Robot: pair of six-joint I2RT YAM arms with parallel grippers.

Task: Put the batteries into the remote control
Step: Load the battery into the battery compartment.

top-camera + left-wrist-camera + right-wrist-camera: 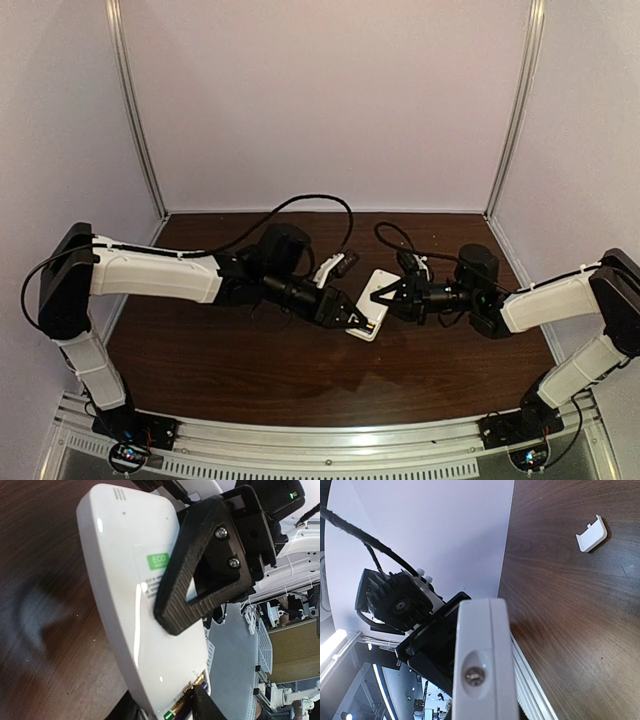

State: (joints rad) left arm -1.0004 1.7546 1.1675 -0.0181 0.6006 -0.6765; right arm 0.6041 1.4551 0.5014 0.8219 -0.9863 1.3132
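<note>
I see the white rectangular plastic remote control [125, 625] over the middle of the dark brown wooden table [250, 370], between my two arms. The right gripper [392, 297] is clamped on it. One black finger [186, 550] presses flat on the plain white back, just beside a small green sticker [159, 560]. From the right wrist I look at the remote control edge-on, sitting between that gripper's fingers. I cannot tell if the remote control touches the table.

At the end of the remote control nearest the arm bases the slot is open, and a slim yellowish-gold battery [187, 697] lies in it. The left gripper [358, 320] is right at that end, and one dark fingertip [205, 707] is just beside the battery. Its jaws are mostly out of view — I cannot tell whether they are apart, together or pinching the battery.

A small white plastic cover [591, 534] lies on the table, well apart from the remote control.
</note>
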